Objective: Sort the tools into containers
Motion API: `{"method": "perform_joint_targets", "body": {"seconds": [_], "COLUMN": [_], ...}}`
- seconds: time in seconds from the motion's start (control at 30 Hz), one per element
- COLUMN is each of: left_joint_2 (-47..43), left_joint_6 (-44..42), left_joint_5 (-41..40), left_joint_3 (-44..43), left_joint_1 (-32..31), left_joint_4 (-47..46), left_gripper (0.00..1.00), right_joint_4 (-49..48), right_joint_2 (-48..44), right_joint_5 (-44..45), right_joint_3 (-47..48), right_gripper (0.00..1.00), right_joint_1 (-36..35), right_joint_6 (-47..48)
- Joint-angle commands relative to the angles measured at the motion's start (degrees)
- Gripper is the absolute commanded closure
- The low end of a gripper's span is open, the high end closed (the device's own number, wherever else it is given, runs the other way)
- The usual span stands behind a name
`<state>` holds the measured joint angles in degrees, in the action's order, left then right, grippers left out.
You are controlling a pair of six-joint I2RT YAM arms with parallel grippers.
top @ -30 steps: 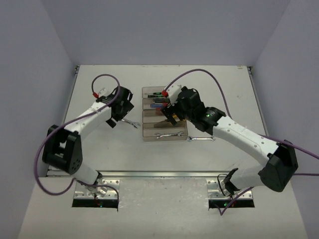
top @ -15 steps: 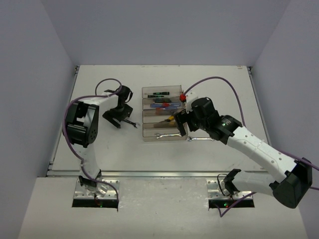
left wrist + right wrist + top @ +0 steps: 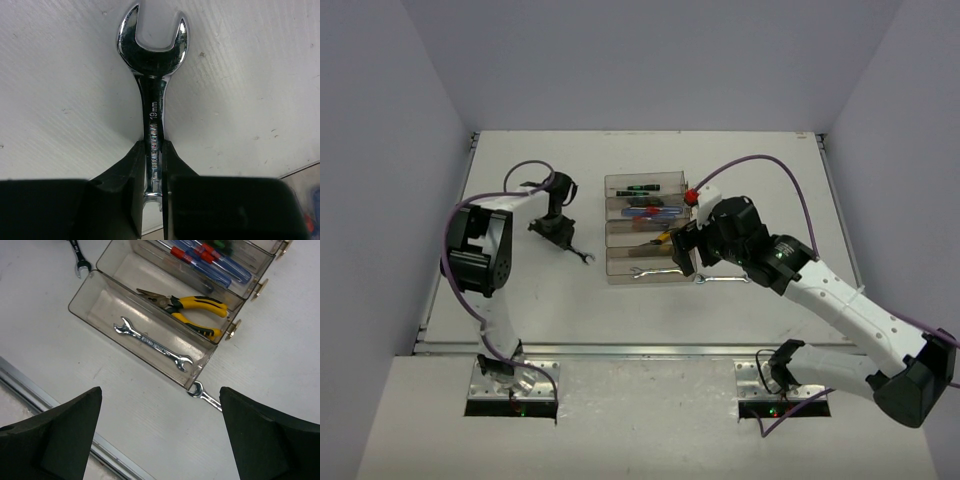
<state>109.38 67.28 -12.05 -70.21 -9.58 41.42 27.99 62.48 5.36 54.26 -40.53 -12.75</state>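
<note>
open tabletop (image 3: 520, 290) left of trays (image 3: 607, 265), stray wrench (image 3: 723, 279) just beside their near-right corner

walls (image 3: 650, 60): plain pale grey; table (image 3: 770, 180): white; near edge: metal rail (image 3: 650, 349)

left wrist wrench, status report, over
Left hand shut on wrench, left of trays. Right hand open at trays' right edge. Path to trays clear.

I log the wrench (image 3: 152, 75) as polished metal, mirror-glossy, and the fingers (image 3: 120, 175) on it as matt black plastic. Table (image 3: 250, 100): matt white, finely ribbed. Trays (image 3: 107, 305): clear smoky plastic, glossy; pliers (image 3: 192, 304): dull grey metal with smooth yellow-and-black grips.
</note>
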Motion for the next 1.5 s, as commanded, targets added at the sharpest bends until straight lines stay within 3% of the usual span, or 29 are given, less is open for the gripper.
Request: {"method": "perform_joint_targets", "body": {"seconds": [0.0,0.3,0.47,0.6,0.97,1.27,1.47], "left_joint_2": [-0.9,-29.3,-39.0,-43.2,-41.0,-28.6,-21.5], "left_joint_6": [-1.5,-5.0,-6.5,-9.5,15.8,36.8,46.4], "left_joint_5": [0.5,-2.8,-2.9,-5.0,-20.8,-26.3,-25.5], "left_joint_3": [5.9,25.4,28.5,27.4,23.8,18.8,16.4], "left_joint_1": [0.6,-0.6,-3.1,-11.2,-26.5,-36.4,-39.6], "left_joint_4": [-5.1,-18.5,-23.1,-27.2,-28.3,-29.8,-30.2], "left_gripper": [1.0,1.0,1.0,1.0,1.0,1.0,1.0], "right_joint_4": [-3.1,-4.7,-4.7,-4.1,-2.3,-0.3,2.4], "right_joint_2": [-1.9,-3.2,-3.0,-3.7,-6.2,-8.4,-9.2], "right_joint_5": [-5.1,-6.2,-4.9,-2.6,1.5,3.4,4.3], "right_joint_3": [-0.6,-2.2,-2.0,-1.7,-2.0,-1.6,-0.4], "right_gripper": [0.01,0.01,0.01,0.01,0.01,0.01,0.01], "right_joint_1": [-0.1,-0.1,0.0,0.0,0.3,0.9,1.4], "right_joint_6": [-1.0,-1.0,-0.8,-0.4,-1.1,-1.7,-1.6]}}
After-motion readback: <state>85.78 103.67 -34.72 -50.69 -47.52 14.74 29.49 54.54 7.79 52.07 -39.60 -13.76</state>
